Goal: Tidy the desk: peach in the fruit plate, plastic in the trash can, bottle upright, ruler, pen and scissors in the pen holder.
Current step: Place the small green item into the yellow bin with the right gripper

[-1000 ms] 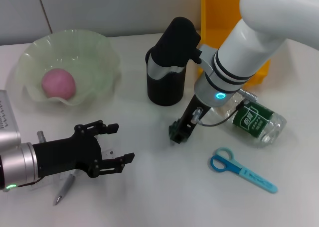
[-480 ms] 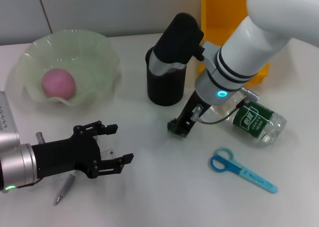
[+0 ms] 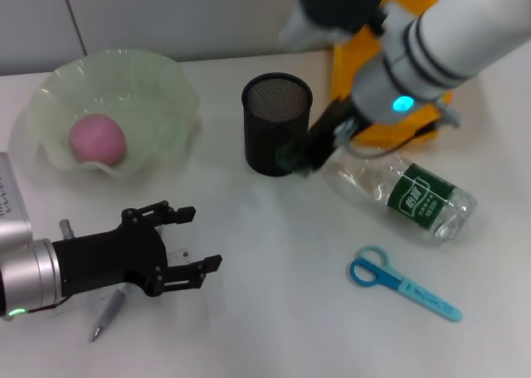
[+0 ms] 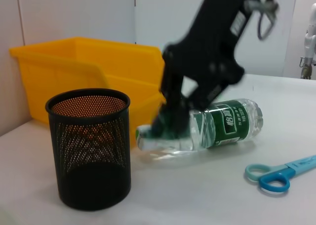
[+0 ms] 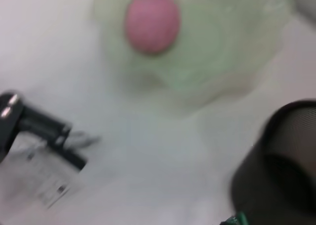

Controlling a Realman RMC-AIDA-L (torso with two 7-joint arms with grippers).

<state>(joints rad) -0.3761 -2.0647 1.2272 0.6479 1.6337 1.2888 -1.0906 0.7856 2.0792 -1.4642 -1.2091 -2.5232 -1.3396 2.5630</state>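
Your head camera looks steeply down over the whole white table (image 3: 274, 312). Your left wrist camera sits low near the surface, facing level at the black mesh pen holder (image 4: 91, 148), close by. Your right wrist camera looks down from higher up. All three share that holder (image 3: 276, 123) (image 5: 276, 161).

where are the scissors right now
In the head view the scissors lie on the robot's right, flat on the table just in front of the fallen bottle.

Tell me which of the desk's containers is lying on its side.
The bottle: clear plastic with a green label, lying flat beside the right gripper. The mesh pen holder, the fruit plate and the yellow bin all stand open side up.
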